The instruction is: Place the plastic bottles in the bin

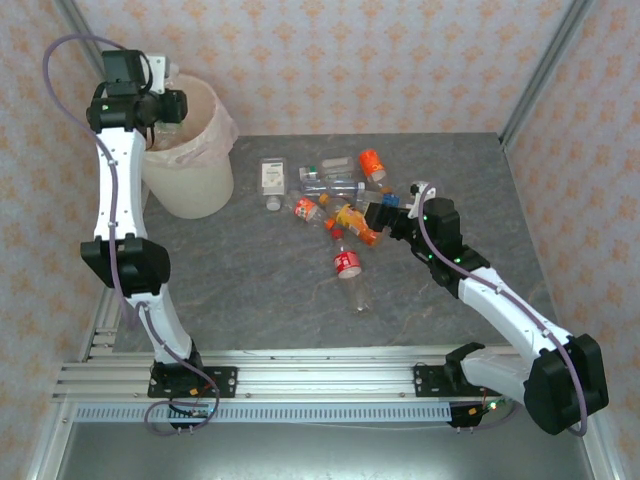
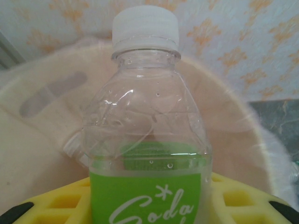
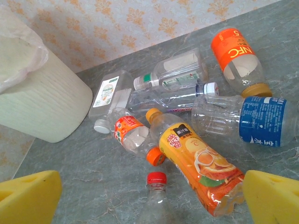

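My left gripper is raised over the cream bin at the back left, letting go of a clear bottle with a green "Soda" label and white cap. Its yellow pads are at the bottle's sides, and the bin's lined inside lies behind it. Several bottles lie in a pile mid-table. My right gripper hangs open just above them, over a red-capped clear bottle and beside an orange juice bottle. A blue-labelled bottle and an orange NFC bottle lie further back.
A red-labelled bottle lies apart at the near side of the pile. A flat white-labelled bottle is the one nearest the bin. Patterned walls close the table at the back and sides, with bare grey tabletop in front.
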Available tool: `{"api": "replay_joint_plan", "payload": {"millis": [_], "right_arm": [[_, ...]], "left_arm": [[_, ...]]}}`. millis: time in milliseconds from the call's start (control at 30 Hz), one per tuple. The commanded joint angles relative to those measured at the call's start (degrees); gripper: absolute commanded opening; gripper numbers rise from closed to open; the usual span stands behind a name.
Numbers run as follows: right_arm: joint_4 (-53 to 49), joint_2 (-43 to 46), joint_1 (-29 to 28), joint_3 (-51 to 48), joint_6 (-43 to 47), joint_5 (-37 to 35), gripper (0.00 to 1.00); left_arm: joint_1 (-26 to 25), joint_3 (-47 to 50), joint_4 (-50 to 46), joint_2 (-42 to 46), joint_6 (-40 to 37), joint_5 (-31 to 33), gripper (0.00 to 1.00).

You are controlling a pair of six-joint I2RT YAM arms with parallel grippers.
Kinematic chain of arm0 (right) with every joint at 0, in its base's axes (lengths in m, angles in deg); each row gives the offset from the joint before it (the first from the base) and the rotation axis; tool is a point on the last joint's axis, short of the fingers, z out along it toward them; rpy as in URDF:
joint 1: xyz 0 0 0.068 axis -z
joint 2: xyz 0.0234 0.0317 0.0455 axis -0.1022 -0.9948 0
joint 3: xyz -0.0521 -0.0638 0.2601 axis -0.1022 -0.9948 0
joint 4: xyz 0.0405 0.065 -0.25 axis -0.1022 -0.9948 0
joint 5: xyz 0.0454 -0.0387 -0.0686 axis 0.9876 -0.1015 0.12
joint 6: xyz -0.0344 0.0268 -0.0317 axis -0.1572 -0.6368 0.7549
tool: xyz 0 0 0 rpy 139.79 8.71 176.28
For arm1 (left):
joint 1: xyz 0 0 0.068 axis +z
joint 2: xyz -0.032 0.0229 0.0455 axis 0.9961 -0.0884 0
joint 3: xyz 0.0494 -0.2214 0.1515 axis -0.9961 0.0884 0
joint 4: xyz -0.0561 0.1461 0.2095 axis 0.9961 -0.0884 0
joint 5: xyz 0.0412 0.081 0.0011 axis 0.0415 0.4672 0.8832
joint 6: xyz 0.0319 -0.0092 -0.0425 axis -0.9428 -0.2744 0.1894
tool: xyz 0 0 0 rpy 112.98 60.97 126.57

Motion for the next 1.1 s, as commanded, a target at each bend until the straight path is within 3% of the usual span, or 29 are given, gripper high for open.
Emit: {"api": "replay_joint_plan", "payload": {"millis": [0, 367, 533, 800, 900, 1067], "right_arm": [[-0.65, -0.49, -0.35, 1.14, -0.73, -1.23, 0.99], [-1.33, -3.37, -0.37, 2.94, -2.5, -1.57, 0.99], [-1.08, -4.27, -0.41, 3.59, -2.91, -1.22, 0.99], [-1.06, -4.35, -0.37, 3.0, -1.89, 0.07, 0.99], [-1.12, -4.33, -0.37, 2.4, -1.02, 1.82, 0.99], [-4.16, -4.25, -0.44, 1.68, 0.07, 2.38, 0.99]], "left_arm": [[1.2, -2.23, -3.92, -1.57, -1.64, -7.32, 0.48], [3.36, -3.91, -7.11, -7.18, -0.51, -17.47, 0.61], [3.43, -4.04, -5.61, -7.09, 1.14, -19.42, 0.74], [3.24, -4.75, -1.59, -5.25, 6.9, -23.9, 0.8], [2.38, -4.7, -1.19, -4.37, 8.89, -22.32, 0.86], [-1.73, -4.51, -0.88, -1.83, 9.97, -11.23, 1.0]]}}
